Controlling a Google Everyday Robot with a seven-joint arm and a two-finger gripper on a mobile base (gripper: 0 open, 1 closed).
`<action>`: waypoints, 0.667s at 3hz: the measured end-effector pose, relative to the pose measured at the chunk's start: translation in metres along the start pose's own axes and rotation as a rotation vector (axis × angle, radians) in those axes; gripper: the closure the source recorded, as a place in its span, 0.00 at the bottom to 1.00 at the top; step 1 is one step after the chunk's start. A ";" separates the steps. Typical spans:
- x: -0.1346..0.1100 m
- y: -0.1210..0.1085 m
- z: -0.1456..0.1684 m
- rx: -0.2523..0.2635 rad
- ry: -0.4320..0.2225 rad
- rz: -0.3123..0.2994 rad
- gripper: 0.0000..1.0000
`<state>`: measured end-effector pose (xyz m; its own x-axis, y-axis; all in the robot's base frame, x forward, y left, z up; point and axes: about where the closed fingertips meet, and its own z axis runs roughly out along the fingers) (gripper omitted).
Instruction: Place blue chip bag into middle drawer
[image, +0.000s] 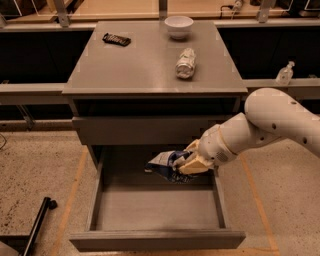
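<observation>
The blue chip bag (164, 164), dark blue with white ends, hangs in my gripper (186, 165) over the back part of the open middle drawer (155, 210). The gripper is shut on the bag's right end and sits just below the upper drawer front (145, 131), inside the drawer's opening near its right wall. The bag is above the drawer floor, not lying on it. My white arm reaches in from the right.
On the cabinet top (130, 65) lie a small flat black packet (116, 39), a white bowl (178, 26) and a silvery-green can (185, 63) on its side. A black pole (36, 227) lies on the floor at the left. A clear bottle (284, 74) stands on the right shelf.
</observation>
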<state>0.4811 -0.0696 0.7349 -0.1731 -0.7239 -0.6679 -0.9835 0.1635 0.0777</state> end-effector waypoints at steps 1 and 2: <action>0.014 -0.004 0.030 -0.010 -0.064 0.017 1.00; 0.045 -0.016 0.069 -0.041 -0.127 0.034 1.00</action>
<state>0.4929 -0.0588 0.6528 -0.2007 -0.6276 -0.7522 -0.9790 0.1568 0.1305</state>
